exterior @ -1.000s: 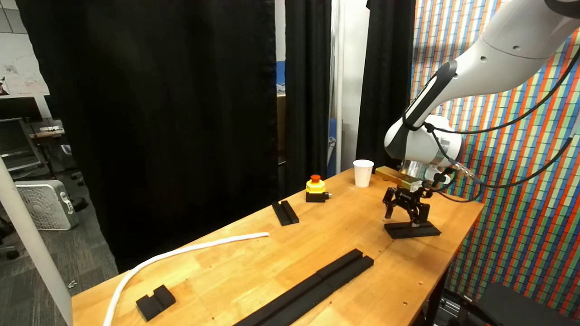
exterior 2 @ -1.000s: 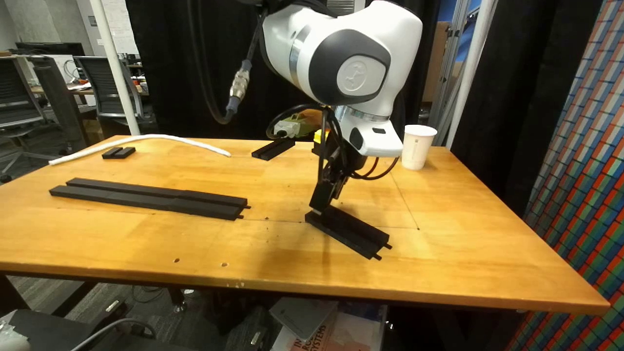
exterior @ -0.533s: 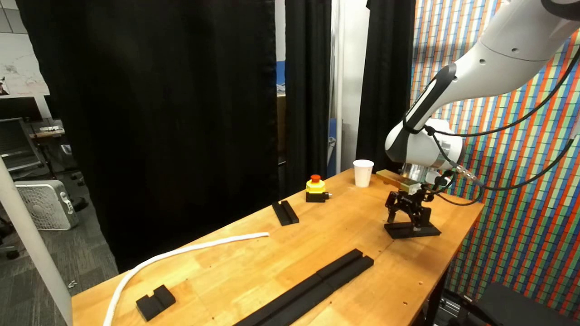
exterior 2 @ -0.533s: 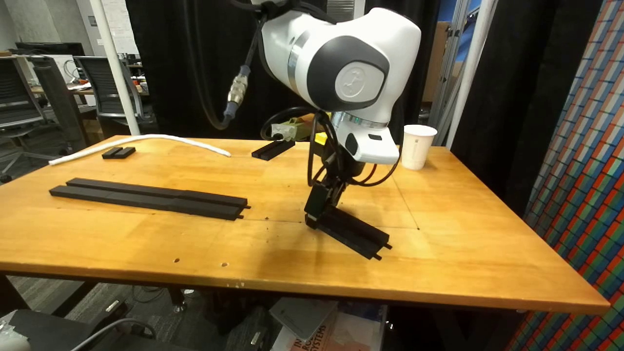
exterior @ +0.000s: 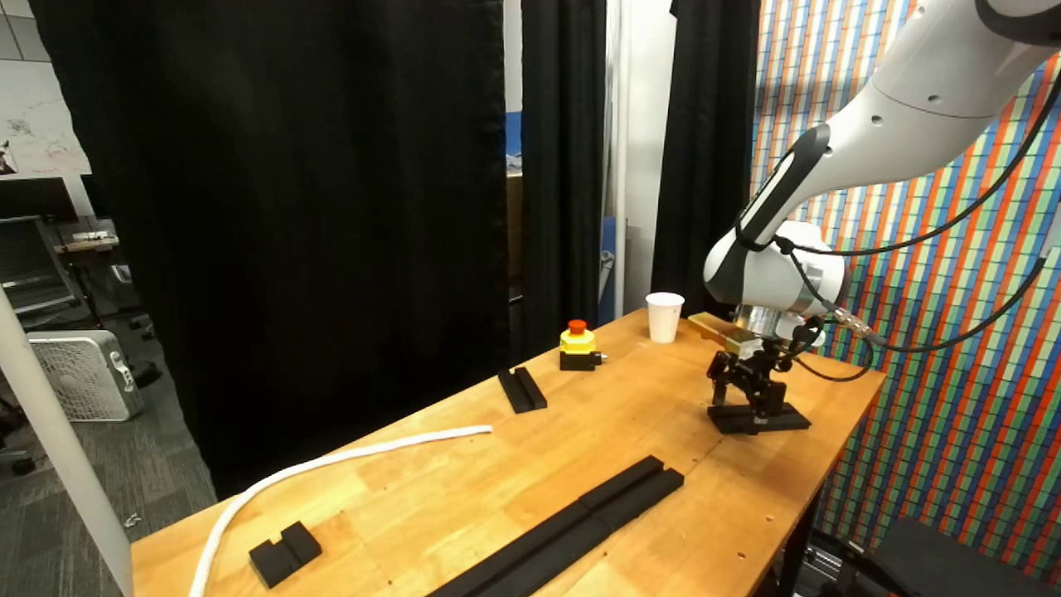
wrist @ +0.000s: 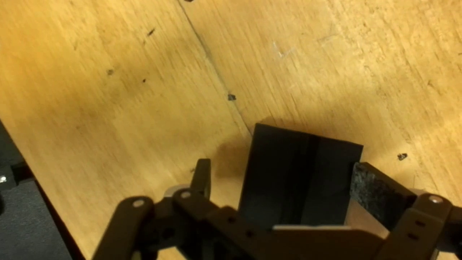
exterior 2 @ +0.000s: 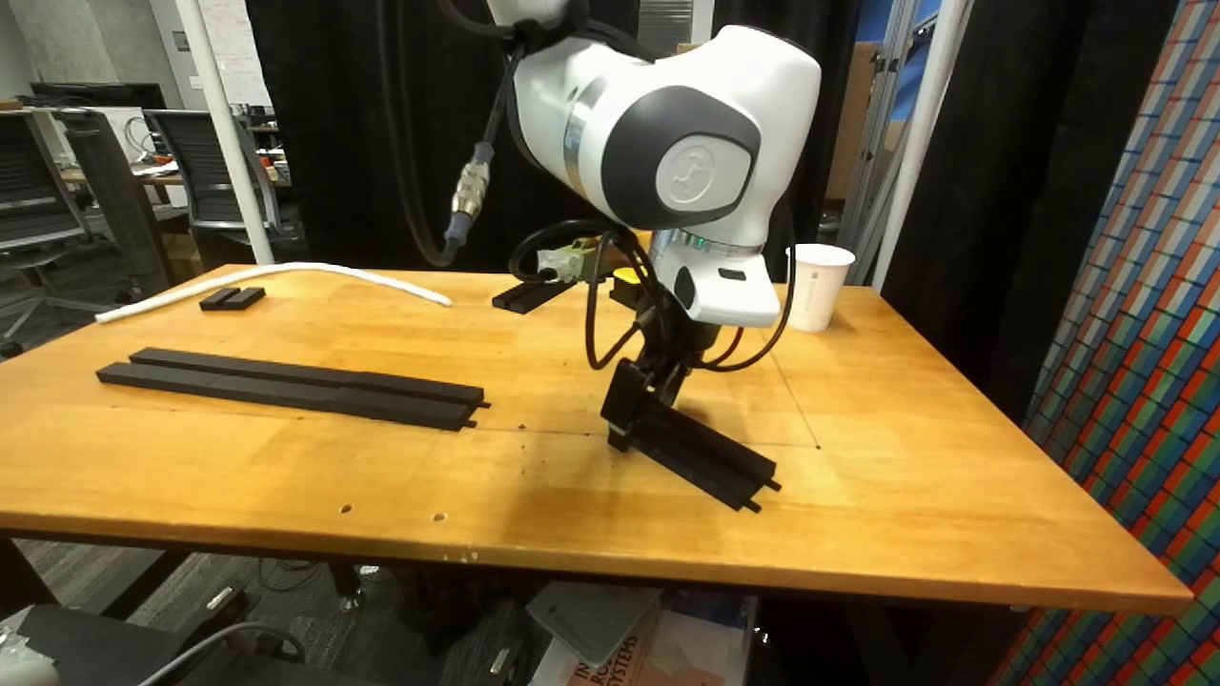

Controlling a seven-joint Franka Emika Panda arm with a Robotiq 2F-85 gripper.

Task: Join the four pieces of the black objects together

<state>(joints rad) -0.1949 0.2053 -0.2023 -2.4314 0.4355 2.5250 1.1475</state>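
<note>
Straddling a grooved black bar on a wooden table, the gripper points down in an exterior view, its jaws spread wide. Seen from it, a long black strip lies at 8 o'clock, a seam across it and its lower end out of view. A loose rear bar sits at 9 o'clock, near the table's back edge, with a yellow stop button at 10 and a white cup at 11. Far out at 8 o'clock is a small black block, a white cord curving past its 9 o'clock side.

Two pins jut from the black bar's 4 o'clock end in an exterior view; at its 10 o'clock end stands a finger, the opposite finger hidden. The black strip is at 9 o'clock, well apart from the bar, with pins at its own 3 o'clock end. The rear bar shows at 11 o'clock, partly hidden.

In the wrist view the black bar runs between the two fingers, a darker groove down its middle. Bare wood separates it from the finger at 9 o'clock, while the finger at 3 o'clock comes right up to its edge; I cannot tell whether they touch. The jaws stand wider than the bar and have no grip on it.
</note>
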